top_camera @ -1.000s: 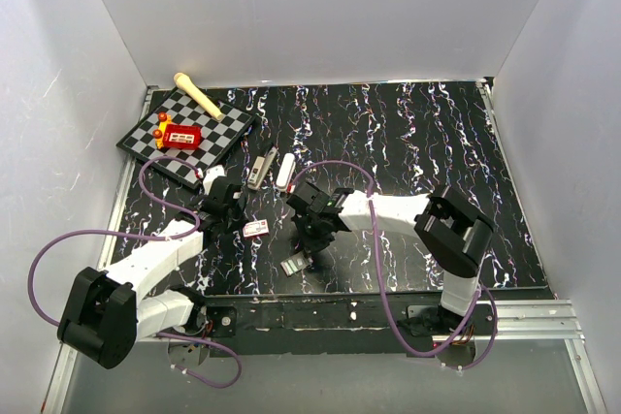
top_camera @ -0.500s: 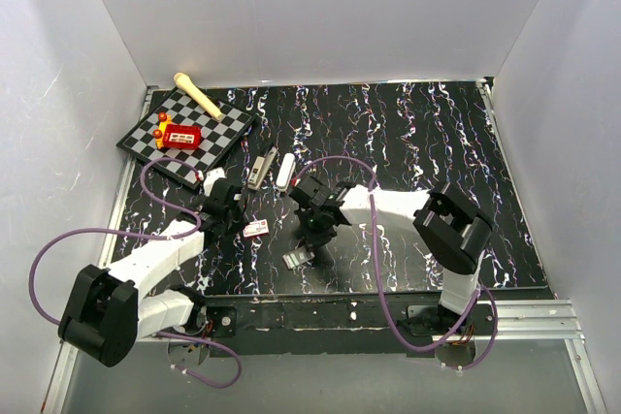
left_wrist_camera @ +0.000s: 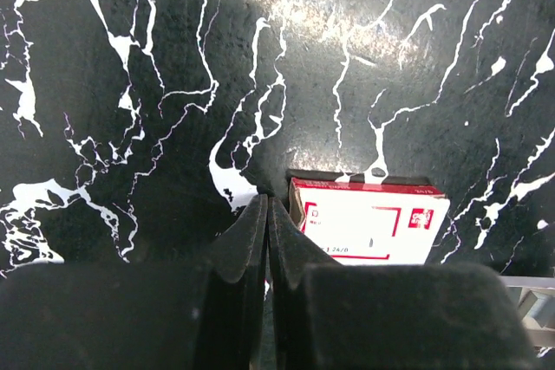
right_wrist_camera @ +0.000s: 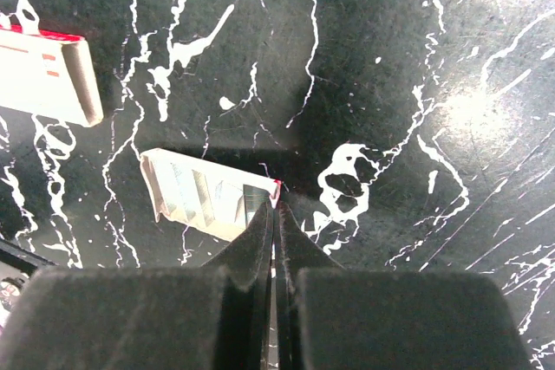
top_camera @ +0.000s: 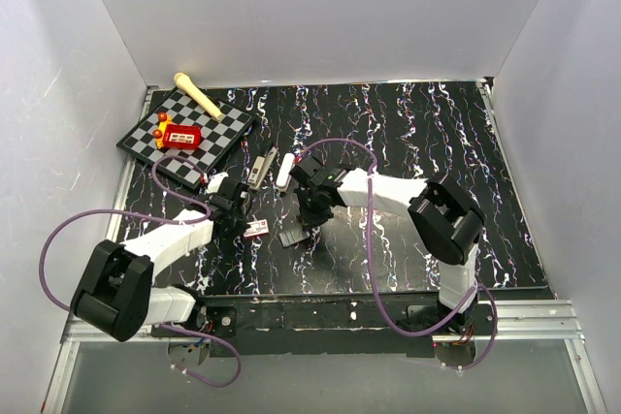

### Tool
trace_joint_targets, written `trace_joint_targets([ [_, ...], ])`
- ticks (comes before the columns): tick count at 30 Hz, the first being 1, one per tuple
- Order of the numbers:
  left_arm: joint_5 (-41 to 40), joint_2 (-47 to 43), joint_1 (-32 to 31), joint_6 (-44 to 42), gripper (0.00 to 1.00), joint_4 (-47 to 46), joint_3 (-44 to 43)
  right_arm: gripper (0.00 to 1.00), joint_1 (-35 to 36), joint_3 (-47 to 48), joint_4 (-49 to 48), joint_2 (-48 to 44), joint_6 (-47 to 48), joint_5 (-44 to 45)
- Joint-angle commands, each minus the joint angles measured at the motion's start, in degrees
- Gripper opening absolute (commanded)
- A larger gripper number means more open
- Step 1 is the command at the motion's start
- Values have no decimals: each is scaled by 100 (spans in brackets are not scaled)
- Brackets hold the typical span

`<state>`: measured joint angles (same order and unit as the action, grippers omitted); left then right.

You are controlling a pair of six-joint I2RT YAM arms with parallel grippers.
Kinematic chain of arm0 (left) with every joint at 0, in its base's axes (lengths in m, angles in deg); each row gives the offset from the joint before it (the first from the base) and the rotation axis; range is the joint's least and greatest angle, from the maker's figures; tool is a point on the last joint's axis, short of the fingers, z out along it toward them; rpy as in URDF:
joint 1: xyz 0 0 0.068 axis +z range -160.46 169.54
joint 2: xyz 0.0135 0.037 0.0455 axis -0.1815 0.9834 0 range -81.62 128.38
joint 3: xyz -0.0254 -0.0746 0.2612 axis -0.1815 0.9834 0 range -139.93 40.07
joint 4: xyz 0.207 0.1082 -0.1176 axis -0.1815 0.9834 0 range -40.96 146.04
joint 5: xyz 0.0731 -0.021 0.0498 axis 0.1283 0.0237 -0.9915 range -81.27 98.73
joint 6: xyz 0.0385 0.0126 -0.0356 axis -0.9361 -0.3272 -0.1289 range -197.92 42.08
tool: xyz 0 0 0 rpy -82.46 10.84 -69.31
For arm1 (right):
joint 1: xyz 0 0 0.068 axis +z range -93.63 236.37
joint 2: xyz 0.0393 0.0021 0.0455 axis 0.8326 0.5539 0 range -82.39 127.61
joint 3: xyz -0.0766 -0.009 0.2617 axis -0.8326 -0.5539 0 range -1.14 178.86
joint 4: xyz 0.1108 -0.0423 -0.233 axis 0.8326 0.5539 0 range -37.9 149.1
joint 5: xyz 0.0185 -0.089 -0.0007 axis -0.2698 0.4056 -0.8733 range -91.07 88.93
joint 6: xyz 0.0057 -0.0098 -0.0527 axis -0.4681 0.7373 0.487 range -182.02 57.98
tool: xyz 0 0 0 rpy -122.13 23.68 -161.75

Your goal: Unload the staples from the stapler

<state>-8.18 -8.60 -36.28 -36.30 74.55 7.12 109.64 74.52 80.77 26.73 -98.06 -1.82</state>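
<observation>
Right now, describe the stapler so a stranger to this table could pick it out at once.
Start at the checkerboard in the far left corner of the table. Just off its right-hand corner two slim sticks lie side by side, and the stapler is the one nearer the board. It is dark grey and silver; its neighbour, the rounded stick, is plain white.

Black bench (top_camera: 417, 143) with white marble veining, carrying a few small things left of centre.

A black-and-white chequered board (top_camera: 218, 133) sits at the far left corner. Just right of it, a slim dark-grey and silver metal stapler (top_camera: 258, 170) and a white rounded oblong stick (top_camera: 285, 170) lie side by side, apart. Nearer the front, a small red-and-white box (top_camera: 256, 229) and a flat silvery rectangle (top_camera: 294, 237) lie close together, not touching.
</observation>
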Motion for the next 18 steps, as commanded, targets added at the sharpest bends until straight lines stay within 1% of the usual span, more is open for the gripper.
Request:
trace_joint_targets([
  [1, -85, 151, 86, 82, 0, 85, -273, 1, -54, 283, 122, 92, -18, 49],
  [4, -15, 336, 95, 65, 0, 50, -343, 1, -115, 335, 96, 162, -70, 242],
  [9, 126, 556, 95, 21, 0, -73, -423, 1, -274, 388, -45, 224, -255, 304],
  [18, 390, 741, 95, -67, 0, -249, -449, 1, -353, 748, -98, 522, -422, 119],
])
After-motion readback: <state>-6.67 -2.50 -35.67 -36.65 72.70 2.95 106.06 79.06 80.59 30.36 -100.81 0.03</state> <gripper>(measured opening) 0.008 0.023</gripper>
